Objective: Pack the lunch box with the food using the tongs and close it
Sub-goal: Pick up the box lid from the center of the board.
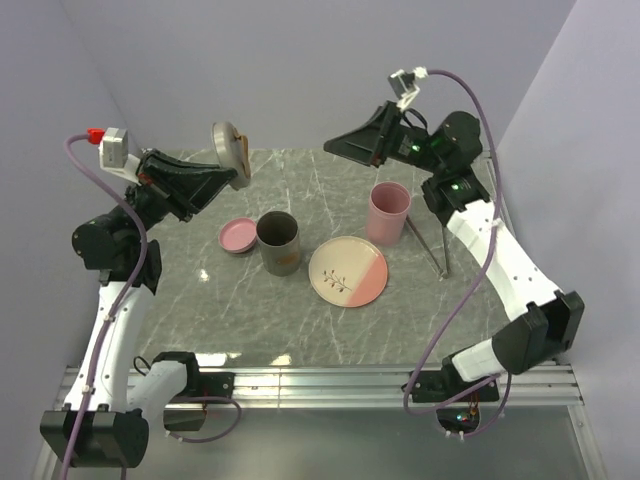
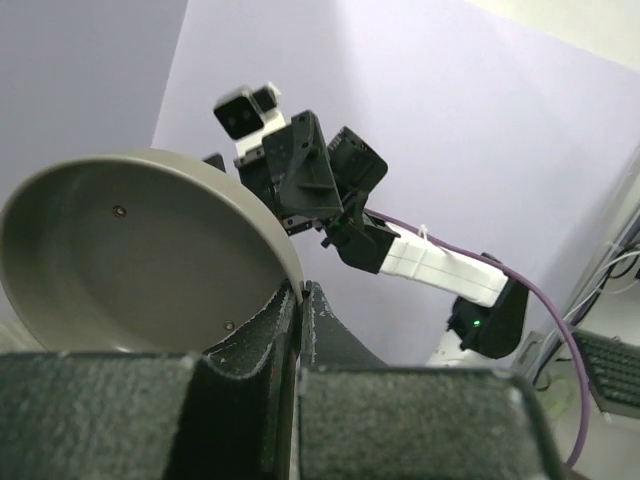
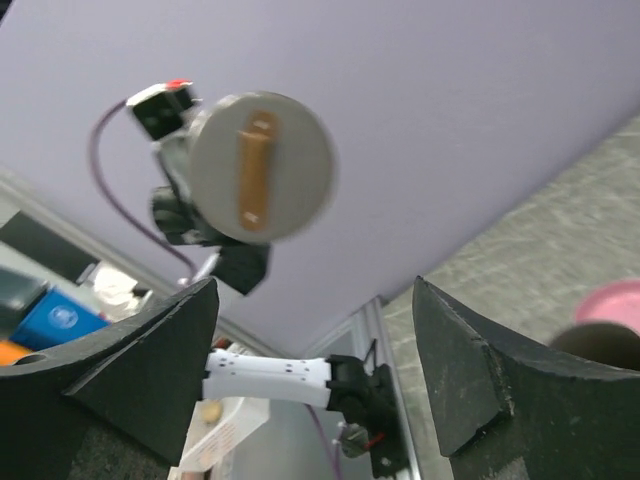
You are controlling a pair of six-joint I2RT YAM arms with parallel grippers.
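— How was the left hand found?

— The left hand (image 1: 236, 172) was seen raised above the far left of the worktop (image 1: 250, 320). Its fingers (image 2: 250, 350) were pressed together on the rim of a grey lid (image 1: 229, 143). The lid was held on edge, well clear of the surface. From the right wrist, a wooden strip (image 3: 256, 170) was seen across its round face.

— And the right hand?

— The right hand (image 1: 347, 148) was held high over the far side. Its fingers (image 3: 150, 370) were spread wide, with nothing gripped between them. It was pointed towards the lid and was well apart from it.

— Where were the tongs?

— The tongs (image 1: 435, 250) were laid flat on the worktop, just right of a pink container (image 1: 388, 212), and were touched by neither hand.

— And the lunch box?

— A dark grey container (image 1: 278, 242) was stood upright near the middle, uncovered. A small pink lid (image 1: 238, 237) was laid flat just beside it on the left. The pink container was also stood upright and open at the top, further back and to the right. A cream-and-pink plate (image 1: 348, 272) with a leaf pattern was laid in front of the two, just beside the dark one.

— Was the food packed?

— That could not be told. No piece of food could be made out in any view, and the insides of both containers were only partly shown.
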